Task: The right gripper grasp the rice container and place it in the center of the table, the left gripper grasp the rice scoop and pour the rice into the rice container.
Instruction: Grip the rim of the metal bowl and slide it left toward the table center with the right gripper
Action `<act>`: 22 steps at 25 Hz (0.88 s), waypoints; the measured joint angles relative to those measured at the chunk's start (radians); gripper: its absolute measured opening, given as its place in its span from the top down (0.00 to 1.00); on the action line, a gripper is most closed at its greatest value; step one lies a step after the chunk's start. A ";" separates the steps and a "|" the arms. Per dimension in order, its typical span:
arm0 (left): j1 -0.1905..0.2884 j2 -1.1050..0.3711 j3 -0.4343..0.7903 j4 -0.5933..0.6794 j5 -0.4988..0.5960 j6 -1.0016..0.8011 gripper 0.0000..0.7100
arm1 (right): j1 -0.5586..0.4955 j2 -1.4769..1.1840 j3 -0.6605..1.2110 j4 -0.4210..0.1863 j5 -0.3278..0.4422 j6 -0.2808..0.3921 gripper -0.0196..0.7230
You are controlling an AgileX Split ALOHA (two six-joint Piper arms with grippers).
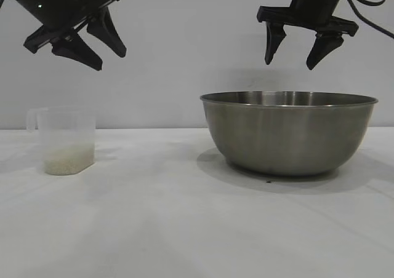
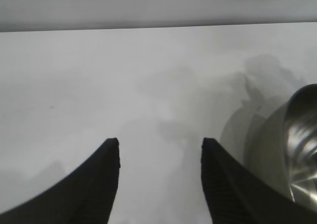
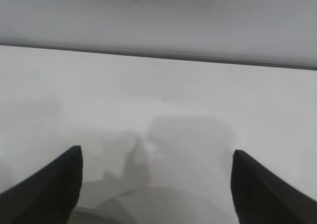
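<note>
The rice container (image 1: 289,130), a large steel bowl, stands on the white table (image 1: 160,222) at the right. Part of it shows in the left wrist view (image 2: 299,149) and its rim in the right wrist view (image 3: 163,206). The rice scoop (image 1: 64,139), a translucent cup with a loop handle, stands at the left with a low layer of rice (image 1: 66,162) in it. My right gripper (image 1: 297,61) hangs open and empty above the bowl; it also shows in the right wrist view (image 3: 156,154). My left gripper (image 1: 109,60) hangs open and empty above and right of the scoop; it also shows in the left wrist view (image 2: 160,142).
A plain pale wall (image 1: 184,44) rises behind the table. Bare table surface lies between the scoop and the bowl and in front of both.
</note>
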 joint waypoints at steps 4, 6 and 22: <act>0.000 0.000 0.000 0.000 0.000 0.000 0.54 | 0.000 0.000 0.000 0.000 0.001 0.000 0.21; 0.000 0.000 0.000 0.000 0.000 0.000 0.54 | 0.000 0.000 0.000 0.000 0.002 0.000 0.21; 0.000 0.000 0.000 0.000 0.000 0.002 0.54 | 0.002 -0.083 0.000 -0.064 0.232 0.000 0.21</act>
